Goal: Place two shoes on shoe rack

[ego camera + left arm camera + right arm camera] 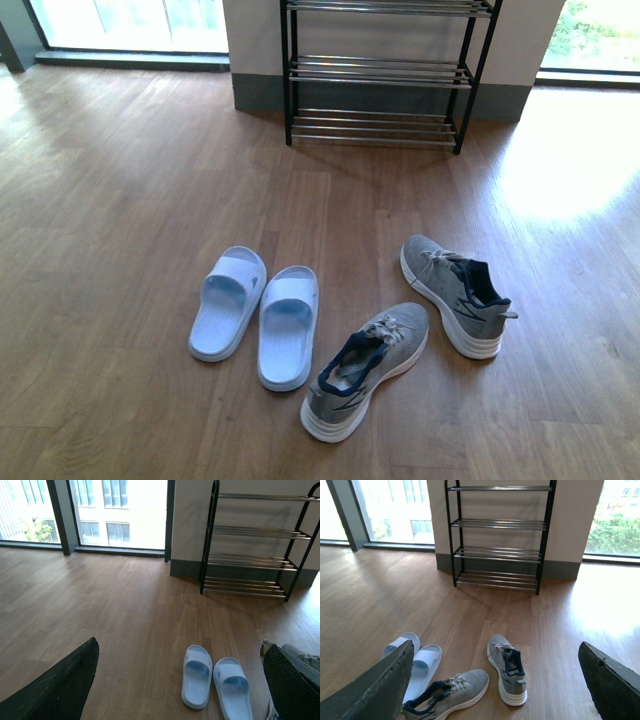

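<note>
Wood floor (120, 180), rack (380, 75) at far wall, tiers bare. Task not begun: 0 of 2 shoes placed. Near sneaker (365, 370) and far sneaker (460, 295) sit upright on floor, well short of rack, splayed apart; grey knit, white soles, navy lining. Slides (255, 310) paired just beside them. L gripper (180, 645) and R gripper (496, 644): jaws spread wide, nothing held.

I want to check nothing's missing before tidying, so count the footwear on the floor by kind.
Grey sneakers: 2
Pale blue sandals: 2
Total: 4
</note>
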